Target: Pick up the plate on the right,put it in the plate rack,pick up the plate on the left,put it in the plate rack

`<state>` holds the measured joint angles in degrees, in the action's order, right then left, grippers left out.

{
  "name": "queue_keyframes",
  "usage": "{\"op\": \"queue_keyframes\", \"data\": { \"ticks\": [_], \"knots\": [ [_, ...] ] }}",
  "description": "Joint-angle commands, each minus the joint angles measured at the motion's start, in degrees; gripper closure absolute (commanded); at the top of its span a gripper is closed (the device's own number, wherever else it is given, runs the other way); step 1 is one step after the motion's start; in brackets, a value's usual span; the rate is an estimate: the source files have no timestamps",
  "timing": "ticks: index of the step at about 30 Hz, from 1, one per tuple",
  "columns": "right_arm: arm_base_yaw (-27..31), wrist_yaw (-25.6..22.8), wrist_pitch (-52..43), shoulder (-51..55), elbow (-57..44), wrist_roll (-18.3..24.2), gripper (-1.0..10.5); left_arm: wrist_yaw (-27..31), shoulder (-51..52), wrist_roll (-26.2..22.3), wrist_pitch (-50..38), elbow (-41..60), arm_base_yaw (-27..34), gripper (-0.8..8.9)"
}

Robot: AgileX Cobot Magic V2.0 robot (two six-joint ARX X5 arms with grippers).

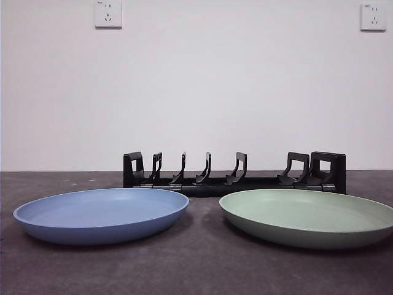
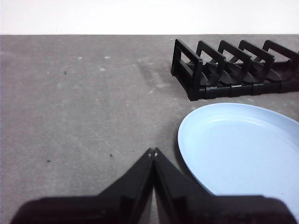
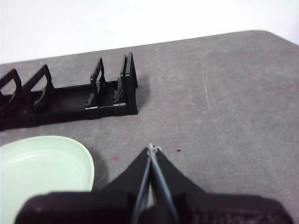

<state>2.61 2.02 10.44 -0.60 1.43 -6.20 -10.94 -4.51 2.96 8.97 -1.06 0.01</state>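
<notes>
Green plate (image 1: 307, 216) cut by right frame edge; plates hide plate rack (image 1: 233, 182) base front.

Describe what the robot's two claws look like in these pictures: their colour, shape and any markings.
Only the wrist views show them. The left claw has two matte black jaws that taper from a broad dark base to a narrow point. The right claw has the same black wedge shape, with pale bluish-grey inner edges. No cables, labels or markings are visible on either.
</notes>
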Motion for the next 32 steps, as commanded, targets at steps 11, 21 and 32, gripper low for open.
{"op": "queue_keyframes", "data": {
  "ticks": [11,21,32],
  "knots": [
    [0.0,6.67,0.79,-4.2,12.26,-7.37,9.6,-3.96,-1.66,5.25,3.85,-10.29,0.17,8.2],
    [0.0,16.31,12.72,-18.29,31.63,-2.99,9.6,-14.99,-10.43,5.29,8.81,-25.24,0.17,8.2],
    [0.0,20.02,40.44,-32.57,54.45,9.57,9.6,-21.81,-22.14,-1.77,26.73,-43.63,0.15,8.2]
  ]
}}
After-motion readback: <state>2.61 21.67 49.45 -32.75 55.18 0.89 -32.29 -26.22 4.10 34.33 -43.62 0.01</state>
